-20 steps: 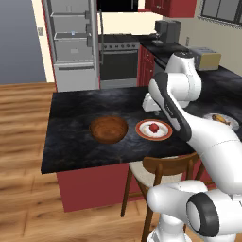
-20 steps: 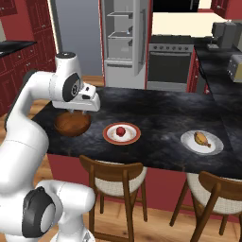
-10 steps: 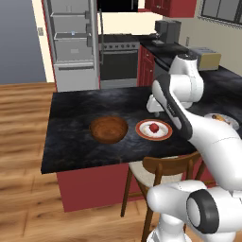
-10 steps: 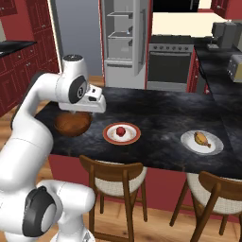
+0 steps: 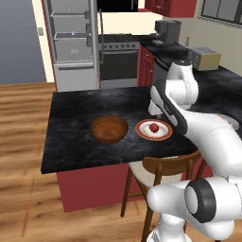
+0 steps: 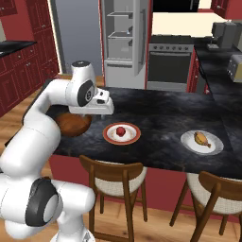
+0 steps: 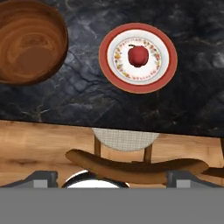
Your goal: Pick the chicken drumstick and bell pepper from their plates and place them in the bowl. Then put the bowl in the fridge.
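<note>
On its red-rimmed plate, bell pepper well ahead of open, empty tool, bowl beside

Black counter: bowl, two plates.

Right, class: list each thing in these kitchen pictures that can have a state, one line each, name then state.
fridge: door open, shelves bare.
bowl: upright, empty.
bell pepper: on the red-rimmed plate.
chicken drumstick: on the pale plate.
end effector: open, holding nothing.
</note>
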